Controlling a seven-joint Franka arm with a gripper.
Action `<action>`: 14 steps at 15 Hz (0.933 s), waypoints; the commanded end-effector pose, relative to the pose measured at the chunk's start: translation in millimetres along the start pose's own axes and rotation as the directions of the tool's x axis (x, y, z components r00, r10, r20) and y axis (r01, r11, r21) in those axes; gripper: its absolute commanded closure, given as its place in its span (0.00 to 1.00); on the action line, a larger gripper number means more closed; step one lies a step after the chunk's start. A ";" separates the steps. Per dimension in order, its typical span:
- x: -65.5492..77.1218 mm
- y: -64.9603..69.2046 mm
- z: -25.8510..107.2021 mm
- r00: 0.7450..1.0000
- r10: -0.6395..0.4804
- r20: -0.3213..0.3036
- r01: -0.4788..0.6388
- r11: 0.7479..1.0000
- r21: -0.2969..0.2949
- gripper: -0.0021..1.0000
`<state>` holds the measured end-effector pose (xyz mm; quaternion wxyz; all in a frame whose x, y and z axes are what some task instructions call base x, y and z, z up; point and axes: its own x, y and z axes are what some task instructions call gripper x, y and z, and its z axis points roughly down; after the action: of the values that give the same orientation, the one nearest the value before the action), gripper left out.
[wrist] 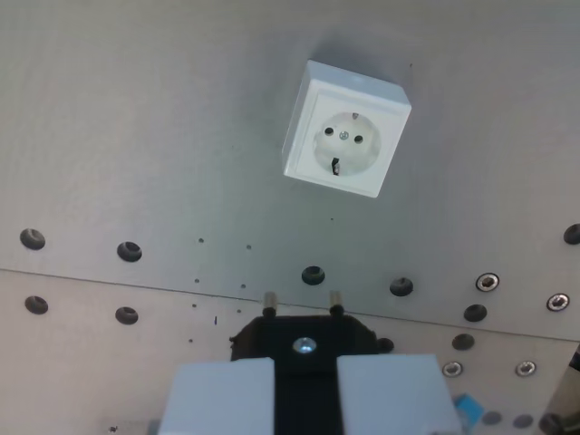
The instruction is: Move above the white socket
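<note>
Looking down from the wrist view, the white socket [346, 130] sits on the grey metal table [136, 136], in the upper middle of the picture and a little toward the wrist view's right. It is a square surface-mounted box, turned slightly so its corners do not line up with the picture's edges, with a round recess holding two dark pin holes, a small screw between them and earthing clips at the recess rim. At the bottom edge the tool [305, 399] shows as two pale, blocky fingers [222, 399] standing close together, with a narrow dark strip between them. They are closed on a black plug [304, 337], whose body spreads out just above the fingers and carries a shiny screw at its middle. Two metal pins [268, 299] stick out of the plug's far side, pointing up the picture toward the socket. The plug is well apart from the socket, lower in the picture and a little toward the wrist view's left of it. A seam [109, 281] crosses the table between them, lined with dark holes [130, 251] and several screw heads [488, 282] at the wrist view's right.
</note>
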<state>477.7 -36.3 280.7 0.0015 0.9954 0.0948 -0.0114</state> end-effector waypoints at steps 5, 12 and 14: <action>-5.5 4.9 25.8 0.991 0.090 -0.097 -0.092 0.996 -0.021 1.00; -8.9 9.9 53.9 0.985 0.136 -0.103 -0.138 0.990 -0.021 1.00; -9.4 11.1 61.4 0.983 0.152 -0.106 -0.155 0.988 -0.021 1.00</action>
<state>471.3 -47.6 225.4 0.0032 0.9983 0.0583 -0.0074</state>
